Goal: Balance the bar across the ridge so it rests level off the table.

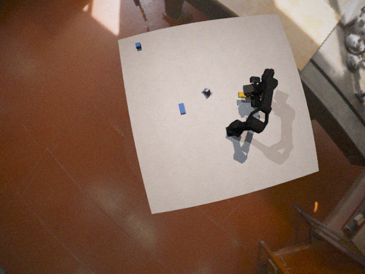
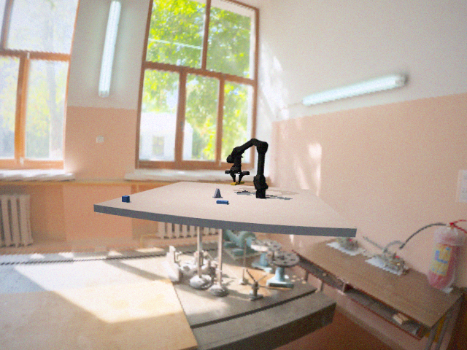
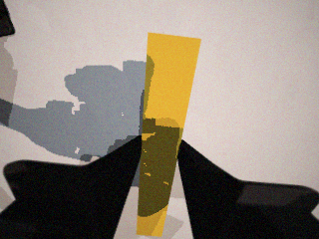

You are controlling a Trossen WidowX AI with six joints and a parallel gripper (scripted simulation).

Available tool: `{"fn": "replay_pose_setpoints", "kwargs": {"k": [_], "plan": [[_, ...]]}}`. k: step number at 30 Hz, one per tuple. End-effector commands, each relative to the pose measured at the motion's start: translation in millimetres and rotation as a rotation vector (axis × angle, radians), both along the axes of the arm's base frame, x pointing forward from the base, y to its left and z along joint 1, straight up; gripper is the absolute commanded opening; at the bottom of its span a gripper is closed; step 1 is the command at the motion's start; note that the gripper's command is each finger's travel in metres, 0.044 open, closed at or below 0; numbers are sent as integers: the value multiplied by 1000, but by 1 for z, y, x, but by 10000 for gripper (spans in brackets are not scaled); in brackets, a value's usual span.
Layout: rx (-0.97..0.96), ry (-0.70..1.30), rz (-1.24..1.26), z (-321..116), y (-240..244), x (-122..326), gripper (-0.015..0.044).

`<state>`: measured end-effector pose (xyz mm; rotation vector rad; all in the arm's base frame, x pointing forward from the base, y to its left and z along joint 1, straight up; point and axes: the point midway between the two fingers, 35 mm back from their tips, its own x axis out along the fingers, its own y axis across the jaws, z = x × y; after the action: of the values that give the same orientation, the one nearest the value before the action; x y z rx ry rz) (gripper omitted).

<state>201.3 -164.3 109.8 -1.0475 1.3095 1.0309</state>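
Observation:
The yellow bar (image 1: 241,94) (image 2: 237,183) (image 3: 171,80) is held crosswise between the fingers, a little above the table, with its shadow apart from it in the top view. My gripper (image 2: 236,181) (image 3: 160,141) is shut on the bar; in the wrist view the fingers press its long sides, nearer its lower end in that picture. In the top view the arm covers the bar's middle. The ridge (image 1: 206,92) (image 2: 217,193), a small grey wedge with a narrow top, stands on the table to the left of the gripper, with nothing on it.
A blue block (image 1: 181,108) (image 2: 222,202) lies flat near the ridge. A small blue cube (image 1: 138,45) (image 2: 125,198) sits near a far corner of the pale table (image 1: 177,162) (image 2: 169,199). The arm's base stands to the right of the ridge in the exterior view.

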Motion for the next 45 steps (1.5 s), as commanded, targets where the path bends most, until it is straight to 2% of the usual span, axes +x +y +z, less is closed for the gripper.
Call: {"fn": "replay_pose_setpoints", "kwargs": {"k": [1, 18, 45], "plan": [[-6, -11, -4, 12, 0, 1, 0], [-5, -11, -11, 49, 5, -2, 0], [3, -18, -223, 52, 70, 58, 0]]}}
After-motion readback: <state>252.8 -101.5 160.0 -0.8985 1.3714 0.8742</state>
